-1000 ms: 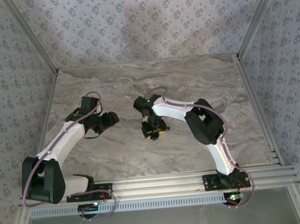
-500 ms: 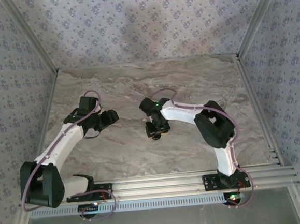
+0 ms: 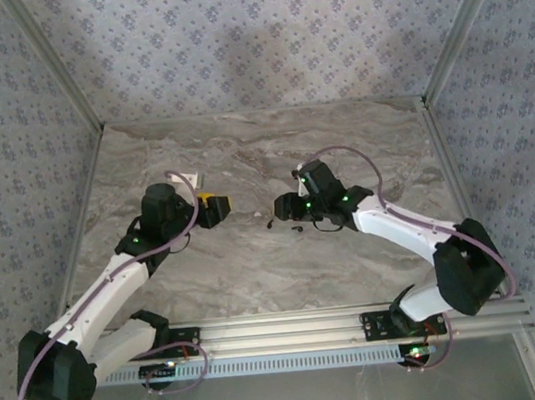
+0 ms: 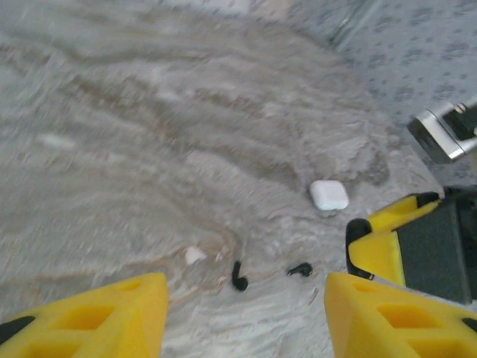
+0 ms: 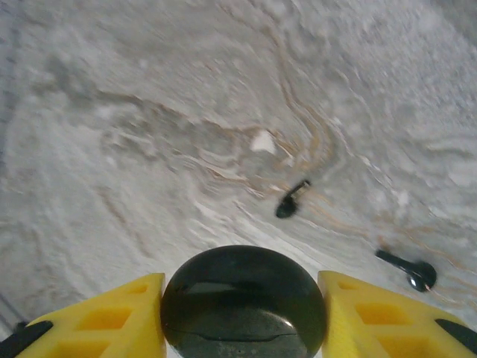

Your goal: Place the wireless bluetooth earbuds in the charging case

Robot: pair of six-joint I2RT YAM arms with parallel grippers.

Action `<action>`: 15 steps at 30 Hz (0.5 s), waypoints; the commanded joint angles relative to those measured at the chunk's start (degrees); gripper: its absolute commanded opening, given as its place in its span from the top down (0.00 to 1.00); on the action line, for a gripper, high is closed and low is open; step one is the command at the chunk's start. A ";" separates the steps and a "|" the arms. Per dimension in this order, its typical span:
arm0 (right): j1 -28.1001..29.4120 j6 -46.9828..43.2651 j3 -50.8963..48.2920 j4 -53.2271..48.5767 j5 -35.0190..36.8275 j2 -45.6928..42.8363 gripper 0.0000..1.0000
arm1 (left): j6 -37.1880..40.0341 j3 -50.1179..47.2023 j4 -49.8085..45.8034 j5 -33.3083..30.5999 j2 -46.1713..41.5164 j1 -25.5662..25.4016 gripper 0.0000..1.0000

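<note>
Two robot arms rise from the aluminium rail (image 3: 287,328) along the bottom of the overhead frame and lean in over a marble-patterned table (image 3: 256,284), whose lower stretch lies bare between them. At centre left, the left gripper (image 3: 217,206) hangs with its yellow fingers spread wide and nothing between them. Facing it at centre right, the right gripper (image 3: 287,208) is clamped on a glossy black case (image 5: 242,302), rounded and seamed, which touches both fingers in the right wrist view.

The two black earbuds (image 3: 271,224) lie loose on the tabletop, apart from each other, in the gap between the grippers and just below the right one in the overhead frame. In the left wrist view they sit low at centre, with the right gripper's yellow finger jutting in from the right edge, close to the nearer bud. Beyond them, toward the right, a small white rounded box (image 4: 329,195) rests clear of both.

Past the grippers, the upper half of the tabletop runs open to its far edge. A side rail (image 3: 452,185) borders the table at right, and patterned walls (image 3: 255,43) close in behind.
</note>
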 commanded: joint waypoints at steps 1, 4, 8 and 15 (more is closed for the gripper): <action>-0.73 1.81 -2.67 7.16 -2.25 -3.44 0.53 | 6.19 -1.24 11.05 1.47 -1.07 -1.54 0.44; -1.71 2.42 -4.57 10.28 -3.60 -5.96 0.53 | 10.17 -0.94 13.05 3.10 -1.05 -3.15 0.44; -2.35 4.01 -7.72 16.92 -5.21 -8.83 0.53 | 17.19 -1.02 14.43 5.12 -1.33 -6.13 0.44; -2.45 4.74 -9.30 25.22 -8.94 -12.42 0.53 | 24.25 -1.29 16.24 7.64 -0.36 -10.17 0.45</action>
